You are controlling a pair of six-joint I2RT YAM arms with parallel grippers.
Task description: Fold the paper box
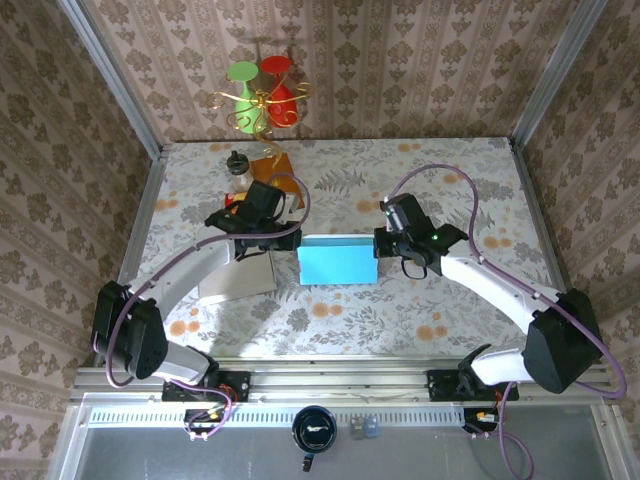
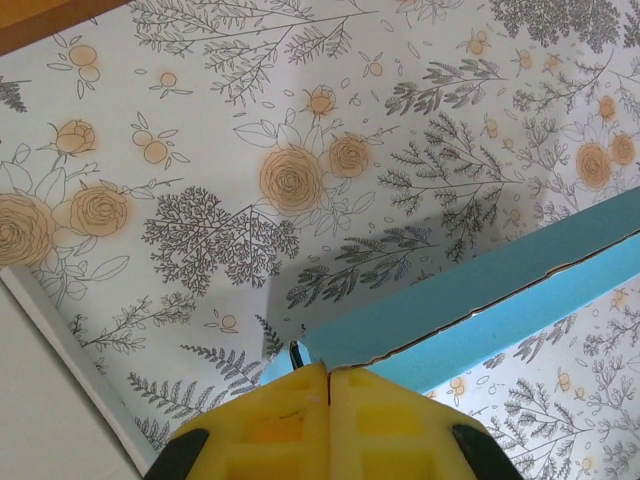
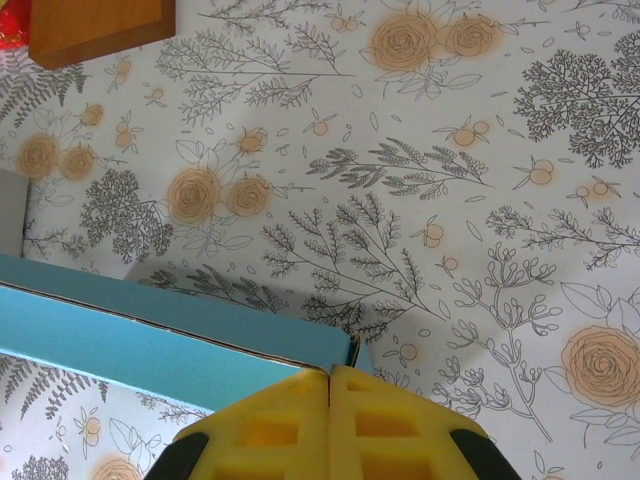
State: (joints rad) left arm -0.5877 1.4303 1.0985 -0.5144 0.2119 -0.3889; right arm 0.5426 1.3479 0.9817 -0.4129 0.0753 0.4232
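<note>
At the left end of the blue paper box point(image 2: 480, 300), the left fingers point(image 2: 270, 430) are pressing tight together, with no gap between the yellow pads. They are pinching the thin edge of the box right at its corner. At the other end of the box, the right fingers point(image 3: 390, 430) are squeezing shut the same way, and the box's end is tucking in right where the two pads meet. So both sets of fingers are holding the box, one at each end.

The box is being held up over the middle of the flowery worktop point(image 1: 450, 180), between the two arms. From above it is looking like a flat blue rectangle. Up close, a thin dark crack is running along its length.

Just to the left of the box, a white flat sheet point(image 1: 240, 278) is lying on the worktop, partly under the left arm point(image 1: 190, 270). The right arm point(image 1: 490, 285) is reaching in from the right of the box. Behind the box, a small bottle point(image 1: 238, 168) is standing next to a brown wooden thing point(image 3: 100, 28). Farther behind the box, a green and a red glass are hanging upside down on a gold stand in front of the patterned wall. In front of the box, past the arm bases, a black mug point(image 1: 313, 430) is sitting.
</note>
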